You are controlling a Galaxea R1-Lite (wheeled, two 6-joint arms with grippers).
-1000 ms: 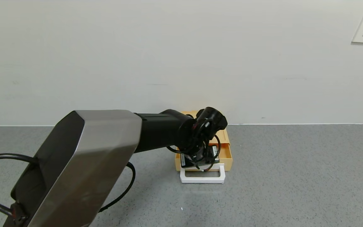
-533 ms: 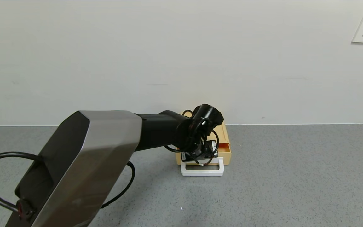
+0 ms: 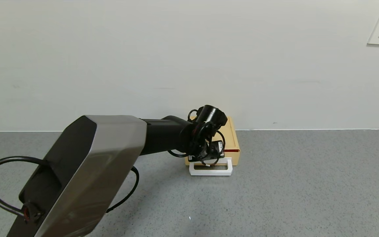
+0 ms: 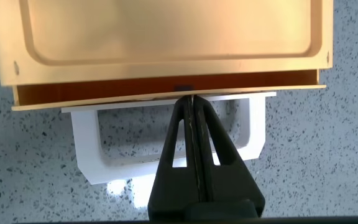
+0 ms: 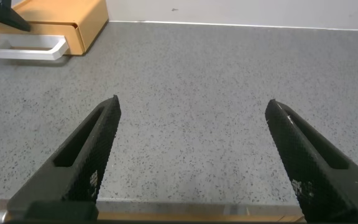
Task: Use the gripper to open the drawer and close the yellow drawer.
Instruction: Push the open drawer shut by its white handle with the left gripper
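Right gripper: parked nearest the robot over the grey floor, fingers spread wide, holding nothing.
Left gripper: reached out toward 12 o'clock, fingers pressed together, tips at the drawer front above the white handle loop (contact could not be confirmed).
Drawer: farthest, against the wall, almost pushed in, a thin dark gap showing at its front.
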